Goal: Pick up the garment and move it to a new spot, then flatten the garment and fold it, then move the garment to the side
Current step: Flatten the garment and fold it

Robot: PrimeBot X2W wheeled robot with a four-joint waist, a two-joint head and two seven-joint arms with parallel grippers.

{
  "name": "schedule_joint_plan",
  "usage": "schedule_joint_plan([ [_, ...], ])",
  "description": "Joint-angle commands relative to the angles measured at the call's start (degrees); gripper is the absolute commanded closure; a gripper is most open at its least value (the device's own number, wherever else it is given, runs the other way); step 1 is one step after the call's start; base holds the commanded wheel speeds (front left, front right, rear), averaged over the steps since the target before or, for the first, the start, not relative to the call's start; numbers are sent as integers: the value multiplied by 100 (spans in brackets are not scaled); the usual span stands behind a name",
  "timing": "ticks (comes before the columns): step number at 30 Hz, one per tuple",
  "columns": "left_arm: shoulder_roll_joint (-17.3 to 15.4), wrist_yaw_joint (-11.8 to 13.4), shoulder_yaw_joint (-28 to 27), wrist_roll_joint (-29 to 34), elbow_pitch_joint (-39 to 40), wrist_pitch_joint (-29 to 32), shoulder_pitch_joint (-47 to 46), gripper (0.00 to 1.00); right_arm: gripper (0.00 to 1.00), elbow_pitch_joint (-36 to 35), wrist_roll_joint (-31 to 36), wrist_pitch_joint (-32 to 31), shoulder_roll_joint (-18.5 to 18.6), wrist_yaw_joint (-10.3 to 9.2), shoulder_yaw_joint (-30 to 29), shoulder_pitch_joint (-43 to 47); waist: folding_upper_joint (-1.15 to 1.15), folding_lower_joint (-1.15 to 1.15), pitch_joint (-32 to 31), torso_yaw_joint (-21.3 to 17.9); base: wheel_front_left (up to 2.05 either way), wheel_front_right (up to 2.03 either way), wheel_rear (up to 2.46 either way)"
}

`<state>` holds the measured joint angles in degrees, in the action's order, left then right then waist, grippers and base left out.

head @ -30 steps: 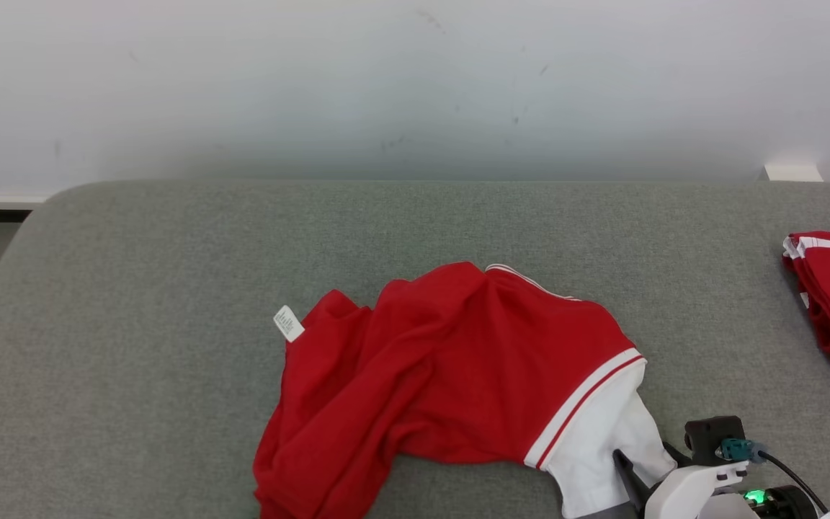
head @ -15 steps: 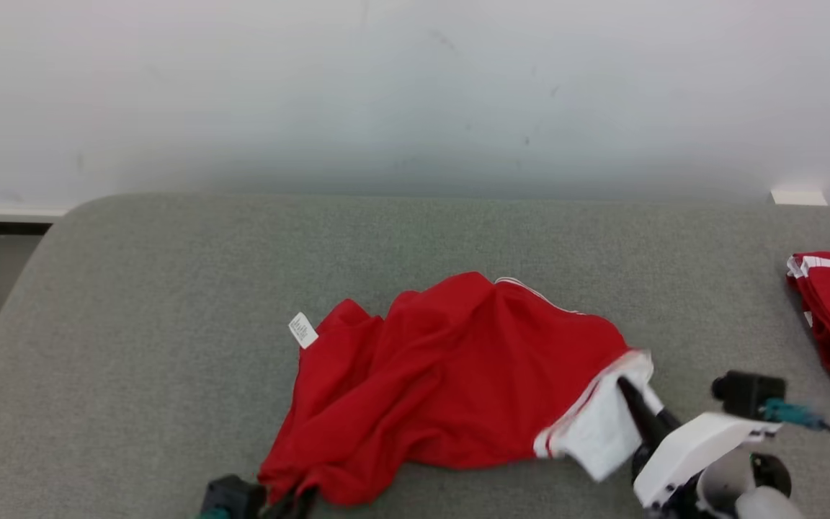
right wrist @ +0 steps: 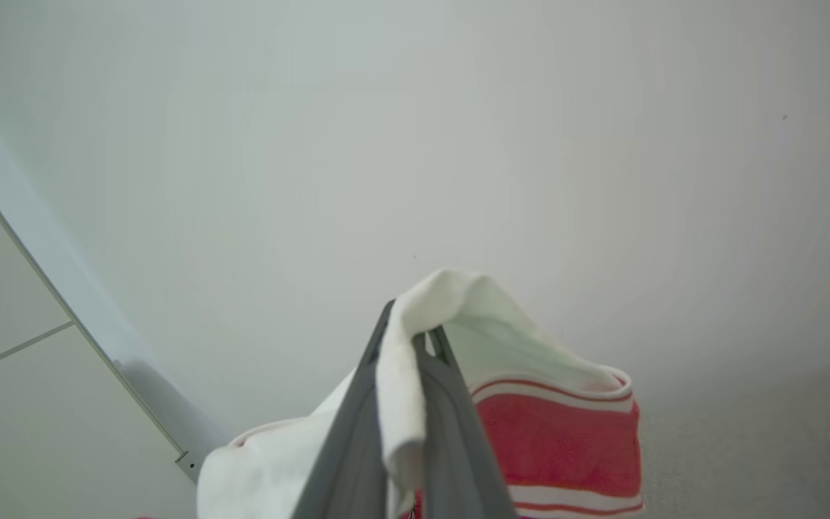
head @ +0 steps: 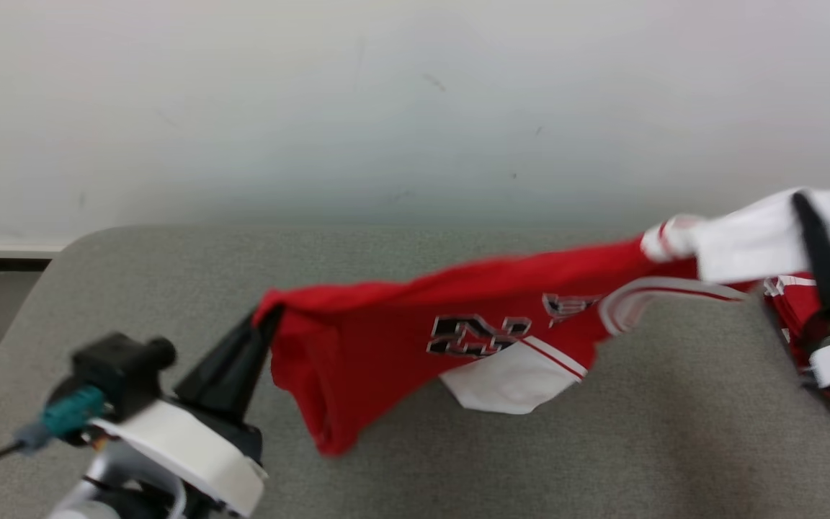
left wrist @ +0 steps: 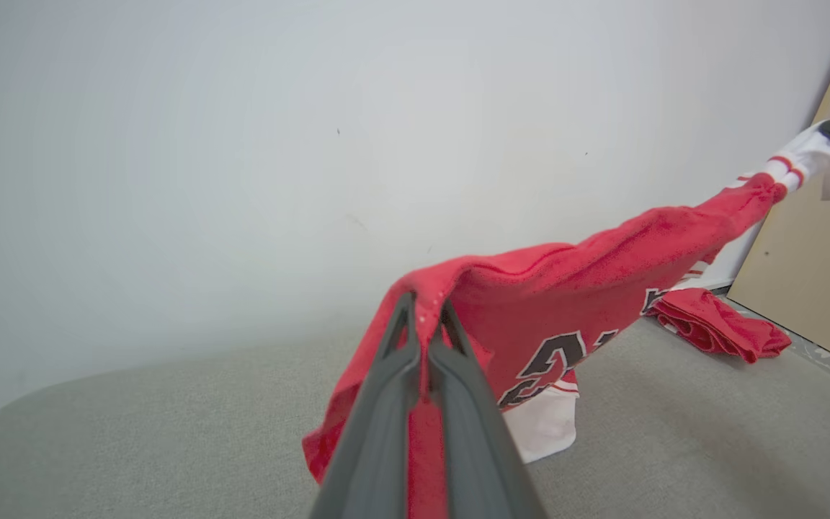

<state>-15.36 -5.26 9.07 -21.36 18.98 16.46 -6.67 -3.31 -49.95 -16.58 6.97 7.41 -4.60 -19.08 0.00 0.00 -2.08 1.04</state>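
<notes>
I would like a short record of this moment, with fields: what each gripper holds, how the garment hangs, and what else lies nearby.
left gripper: shut on a red edge of the garment
right gripper: shut on a white part of the garment, held higher
garment: red, white trim, dark number; lifted and stretched between both grippers, middle sagging; contact with the surface unclear
surface: grey, padded
other: second red garment, bundled, lying at the right end
</notes>
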Motion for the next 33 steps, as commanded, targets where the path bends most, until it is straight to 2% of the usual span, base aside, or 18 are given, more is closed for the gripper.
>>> schedule_joint_plan([
  [1,-78,-12,-100,-125,180,108,-155,100,100,-274,-52,-140,-40,11,-221,-122,0,0,-22,-37,0,0,0],
  [9,-367,-72,-375,-1028,1296,971,-971,100,100,-1941,-486,-1221,-349,11,-1446,-808,0,0,-54,-239,0,0,0],
  [12,-413,-21,-501,-1369,1577,1248,-1339,100,100,-2377,-629,-1641,-402,12,-1749,-1068,0,0,-31,-297,0,0,0],
  [15,-510,6,-613,-1472,1602,1428,-1681,100,100,-2496,-587,-1976,-409,11,-2019,-1280,0,0,37,-354,0,0,0],
  [18,-543,-2,-576,-1594,1340,1586,-1898,100,100,-2225,-457,-2171,-410,11,-2224,-1441,0,0,170,-390,0,0,0],
  [22,-629,-12,-593,-1628,955,1658,-2138,100,100,-1835,-349,-2247,-411,11,-2150,-1680,0,0,500,-439,0,0,0],
  [26,-833,-88,-426,-1277,213,1596,-2732,100,100,-982,-179,-2051,-407,11,-1695,-2212,0,0,1041,-461,0,0,0],
  [29,-854,-121,-247,-1030,-561,1425,-3462,100,100,-200,177,-1730,-402,11,-1301,-2878,0,0,1517,-455,0,0,0],
  [33,-704,-133,-71,-505,-1714,744,-4735,100,100,991,725,-950,-401,11,-951,-4101,0,0,2141,-424,0,0,0],
])
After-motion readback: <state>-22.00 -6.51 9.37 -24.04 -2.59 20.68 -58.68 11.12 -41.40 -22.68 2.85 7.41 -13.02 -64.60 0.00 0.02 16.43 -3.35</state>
